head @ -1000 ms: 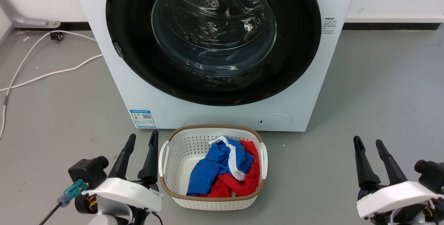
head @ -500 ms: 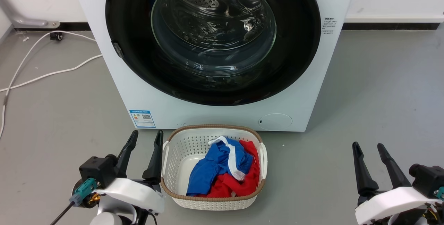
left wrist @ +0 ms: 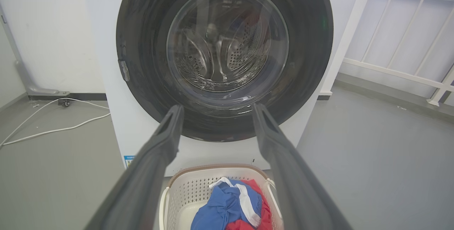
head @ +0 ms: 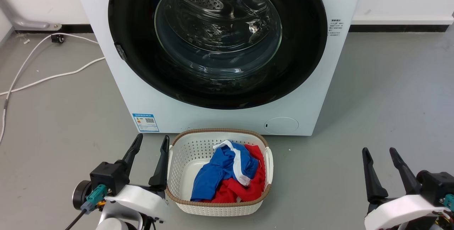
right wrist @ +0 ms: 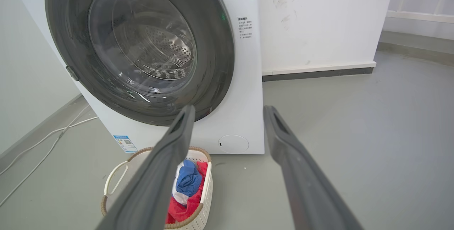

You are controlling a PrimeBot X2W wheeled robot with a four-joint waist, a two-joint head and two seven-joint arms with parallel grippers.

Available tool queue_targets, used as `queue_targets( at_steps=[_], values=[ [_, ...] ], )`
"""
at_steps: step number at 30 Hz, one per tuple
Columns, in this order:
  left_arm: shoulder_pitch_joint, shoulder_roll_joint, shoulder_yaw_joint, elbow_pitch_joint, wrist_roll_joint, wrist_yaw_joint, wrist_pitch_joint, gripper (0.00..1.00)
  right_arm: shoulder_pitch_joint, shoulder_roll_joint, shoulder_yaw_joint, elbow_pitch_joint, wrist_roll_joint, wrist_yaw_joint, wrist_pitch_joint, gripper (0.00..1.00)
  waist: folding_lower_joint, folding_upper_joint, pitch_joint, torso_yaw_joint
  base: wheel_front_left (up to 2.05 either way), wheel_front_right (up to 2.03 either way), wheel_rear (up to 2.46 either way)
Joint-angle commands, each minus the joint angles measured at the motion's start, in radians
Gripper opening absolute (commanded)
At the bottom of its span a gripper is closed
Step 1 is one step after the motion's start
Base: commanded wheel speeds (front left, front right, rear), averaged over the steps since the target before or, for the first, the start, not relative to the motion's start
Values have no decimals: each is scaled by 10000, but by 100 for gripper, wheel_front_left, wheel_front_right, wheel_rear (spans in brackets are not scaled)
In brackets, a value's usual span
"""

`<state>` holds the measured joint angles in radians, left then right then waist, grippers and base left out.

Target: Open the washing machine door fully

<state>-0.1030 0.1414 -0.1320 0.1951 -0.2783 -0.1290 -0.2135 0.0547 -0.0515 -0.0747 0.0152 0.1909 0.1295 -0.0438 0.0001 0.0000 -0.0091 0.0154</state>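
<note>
Large round glossy-black door with bulging clear glass sits shut on the white front-loading washing machine. Left hand and right hand hover low, spread, empty. Door looks heavy, rigid, slick; small grey tab on its rim seems graspable.

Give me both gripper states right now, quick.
Left gripper: open, holding nothing.
Right gripper: open, holding nothing.
</note>
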Motion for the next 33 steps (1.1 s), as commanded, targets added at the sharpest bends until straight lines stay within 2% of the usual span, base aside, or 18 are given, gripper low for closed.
queue_targets(
  at_steps=[1,22,33],
  values=[
    [-95,36,-44,-28,189,14,-62,100,69,13,-3,-98,-272,19,-64,100,-1,0,-1,-1,0,0,0],
    [-139,-125,73,488,1173,6,-469,100,118,18,-120,-26,-1277,11,-291,100,-1,0,17,16,0,0,0],
    [-223,-163,112,776,1126,-5,-521,100,38,20,-185,187,-1043,11,-348,100,-1,0,-8,61,0,0,0]
  ],
)
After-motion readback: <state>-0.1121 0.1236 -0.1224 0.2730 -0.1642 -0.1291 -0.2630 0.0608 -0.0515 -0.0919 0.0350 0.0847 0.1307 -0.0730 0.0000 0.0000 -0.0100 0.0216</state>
